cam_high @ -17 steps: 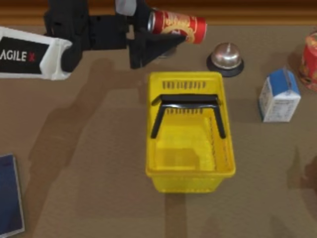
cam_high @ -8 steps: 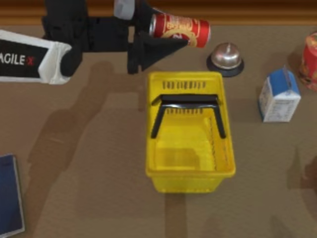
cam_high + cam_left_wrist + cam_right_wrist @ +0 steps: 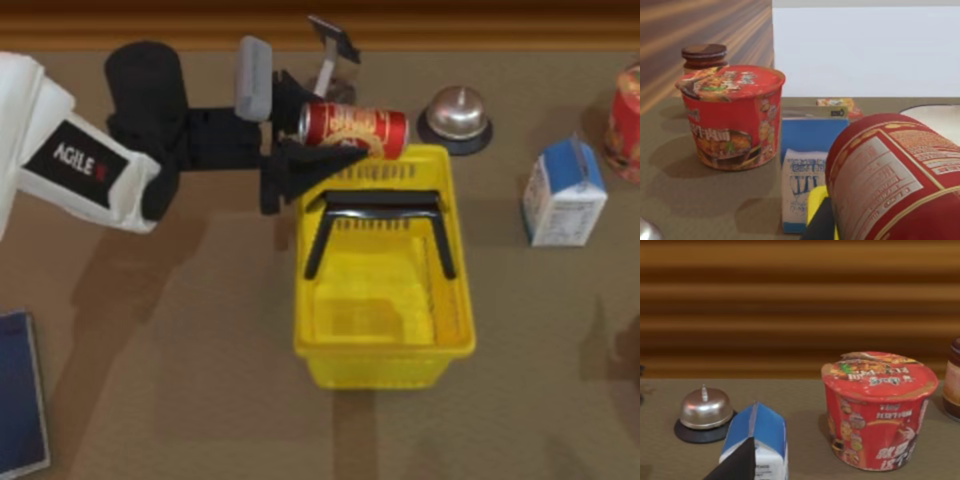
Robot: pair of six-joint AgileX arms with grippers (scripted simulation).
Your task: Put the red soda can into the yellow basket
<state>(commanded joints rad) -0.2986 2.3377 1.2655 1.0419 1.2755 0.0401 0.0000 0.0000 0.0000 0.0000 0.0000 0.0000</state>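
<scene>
The red soda can (image 3: 354, 129) lay on its side in the air, held above the far rim of the yellow basket (image 3: 384, 362), silver top toward the left. The left gripper (image 3: 305, 140) was clenched on the can's left end, 1 finger on each side, arm reaching in from the top view's left. In the left wrist view the can (image 3: 895, 180) filled the near corner, label print showing, with a bit of yellow rim just beside it.

The basket sat at table centre, black handles (image 3: 380, 215) folded across its far half, nothing visible inside. A silver bell (image 3: 456, 113) stood just beyond the basket's far right corner. A blue-and-white carton (image 3: 563, 192) stood to the right, well apart from the basket. A red noodle cup (image 3: 730, 116) was at the right edge, near the carton. A dark blue book (image 3: 20, 392) lay at the near left edge.

The right gripper: cannot tell its state; only a dark tip showed in the right wrist view.
</scene>
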